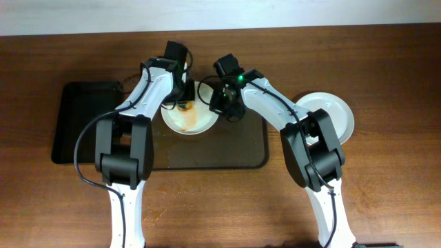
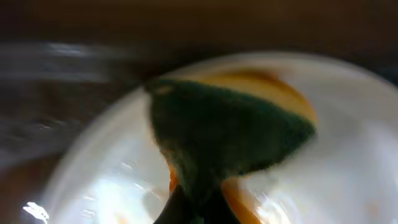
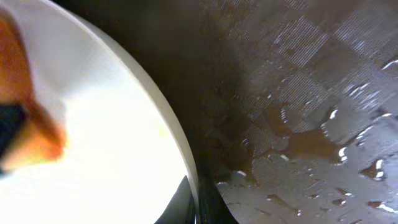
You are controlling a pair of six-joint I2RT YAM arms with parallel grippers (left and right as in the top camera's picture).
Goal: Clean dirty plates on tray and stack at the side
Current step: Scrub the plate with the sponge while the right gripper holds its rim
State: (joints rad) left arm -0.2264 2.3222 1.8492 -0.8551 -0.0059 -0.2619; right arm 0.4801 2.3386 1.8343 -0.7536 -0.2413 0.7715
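A white plate (image 1: 189, 122) with orange-brown sauce lies on the large dark tray (image 1: 234, 155). My left gripper (image 1: 183, 96) is shut on a dark green sponge (image 2: 230, 130) and presses it onto the plate (image 2: 348, 168) over an orange streak. The left wrist view is motion-blurred, with the jaws (image 2: 199, 214) at the bottom edge. My right gripper (image 1: 219, 103) is shut on the plate's right rim; in the right wrist view the fingers (image 3: 196, 205) pinch the rim of the plate (image 3: 93, 155). A white plate (image 1: 331, 114) sits on the table at the right. No pale blue-green plate is visible.
A smaller black tray (image 1: 79, 124) lies at the left of the table. The large tray's surface (image 3: 298, 93) is wet with droplets and brownish water. A few drops lie on the wooden table (image 1: 155, 213) near the front.
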